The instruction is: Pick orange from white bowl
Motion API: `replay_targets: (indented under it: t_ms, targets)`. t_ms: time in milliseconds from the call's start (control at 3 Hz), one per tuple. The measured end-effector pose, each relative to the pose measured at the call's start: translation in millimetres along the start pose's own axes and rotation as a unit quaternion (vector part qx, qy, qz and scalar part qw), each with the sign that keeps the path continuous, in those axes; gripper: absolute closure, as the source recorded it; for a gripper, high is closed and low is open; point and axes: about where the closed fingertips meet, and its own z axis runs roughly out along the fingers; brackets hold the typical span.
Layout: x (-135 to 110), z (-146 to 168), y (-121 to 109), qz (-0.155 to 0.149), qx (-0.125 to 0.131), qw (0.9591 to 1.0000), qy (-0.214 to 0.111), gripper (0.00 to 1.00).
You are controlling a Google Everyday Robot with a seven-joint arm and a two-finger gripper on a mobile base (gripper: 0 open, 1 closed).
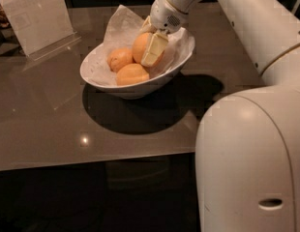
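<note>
Inside the white bowl, the gripper looks clamped on the orange, beside 2 smaller oranges. The grasp seems made; next comes a straight lift clear of the rim.

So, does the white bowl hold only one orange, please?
No, the white bowl holds two smaller oranges too, beside the largest orange gripped by the pincer inside it.

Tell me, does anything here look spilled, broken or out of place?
Nothing stands out. The bowl is whole, its paper sticking up at the back; the gripper is inside it, closed on the largest orange.
</note>
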Motion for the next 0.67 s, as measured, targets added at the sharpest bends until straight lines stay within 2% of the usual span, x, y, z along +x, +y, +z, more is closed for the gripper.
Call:
replay_targets:
  t_ms: [333,667]
  targets:
    - [-29,-30,17,-0.056,0.028,0.9963,-0.06,1.0]
    - [-50,-55,44,-0.103,0.054,0.9856,-0.122,1.0]
